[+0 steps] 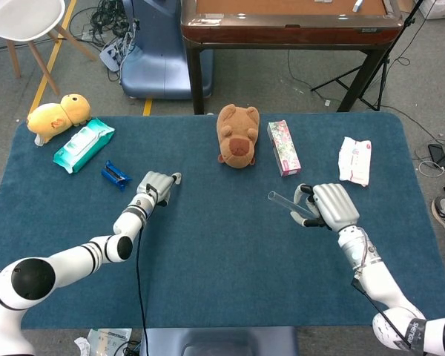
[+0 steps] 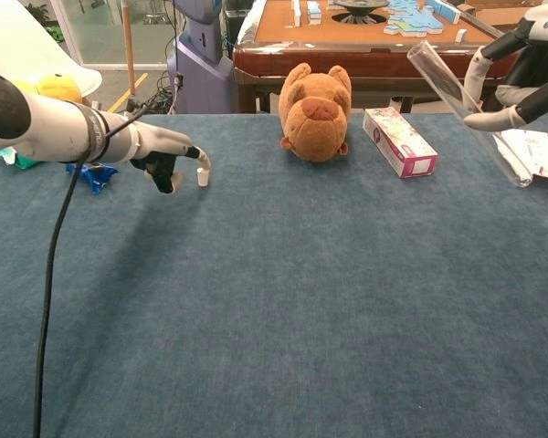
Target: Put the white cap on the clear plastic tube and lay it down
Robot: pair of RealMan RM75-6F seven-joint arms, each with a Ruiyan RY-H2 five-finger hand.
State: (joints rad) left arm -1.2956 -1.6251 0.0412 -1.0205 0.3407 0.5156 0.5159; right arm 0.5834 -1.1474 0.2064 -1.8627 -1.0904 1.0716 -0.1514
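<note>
The small white cap (image 2: 202, 178) stands on the blue cloth at the tip of my left hand (image 2: 163, 157). One fingertip touches its top and the thumb stays apart from it, so the cap is not pinched. From above, the cap (image 1: 176, 177) shows just past the left hand (image 1: 155, 185). My right hand (image 1: 332, 205) grips the clear plastic tube (image 1: 287, 207) above the table's right side. The tube (image 2: 466, 109) is tilted, with its open end up and to the left, and the right hand (image 2: 522, 80) holds its middle.
A brown plush animal (image 1: 237, 135) and a pink box (image 1: 283, 147) lie at the back centre. A white wipes pack (image 1: 354, 160) sits at the back right. A blue packet (image 1: 115, 175), a teal wipes pack (image 1: 83, 144) and a yellow plush (image 1: 58, 116) lie at the left.
</note>
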